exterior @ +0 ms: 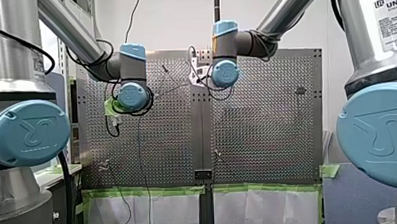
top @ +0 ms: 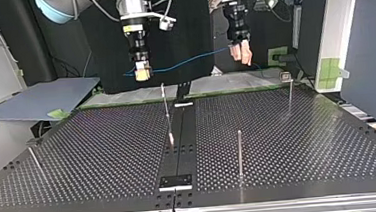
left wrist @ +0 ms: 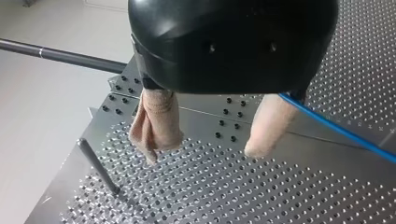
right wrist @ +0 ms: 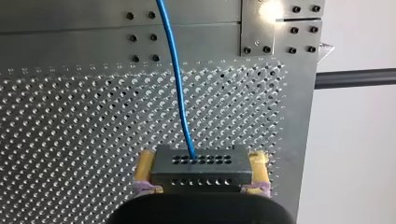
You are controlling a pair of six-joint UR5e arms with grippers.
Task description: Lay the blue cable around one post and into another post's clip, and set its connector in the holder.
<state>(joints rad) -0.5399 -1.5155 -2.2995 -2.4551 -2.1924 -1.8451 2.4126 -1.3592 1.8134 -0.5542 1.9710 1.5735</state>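
black housing of my left gripper (left wrist: 203,154) filled the near part of the left wrist view, and beyond it its two beige-padded fingers (left wrist: 156,121) stood apart with nothing between them. the blue cable (left wrist: 336,128) ran just beside the outer face of one finger and away over the perforated table (left wrist: 210,196); whether it touched that finger i could not tell. a dark post (left wrist: 98,165) stood in the table ahead of the other finger, apart from it.

in the right wrist view my right gripper (right wrist: 201,163) was clamped on the connector (right wrist: 201,170), a dark grey block with rows of holes, with a yellow pad (right wrist: 144,169) on each side of it. the cable left the block's middle and ran straight ahead over the table.

in the top view my right gripper hung at the upper left of centre and my left gripper at the upper right of centre. the cable sagged between them in a shallow curve, clear of the table and of every post. a thin post (top: 166,112) stood at mid-frame, another post (top: 240,152) at the lower right of centre, a post with a clip (top: 290,96) at the upper right, and a leaning post (top: 35,159) near the left edge. a low black holder (top: 176,181) sat at the lower centre, well apart from the connector.
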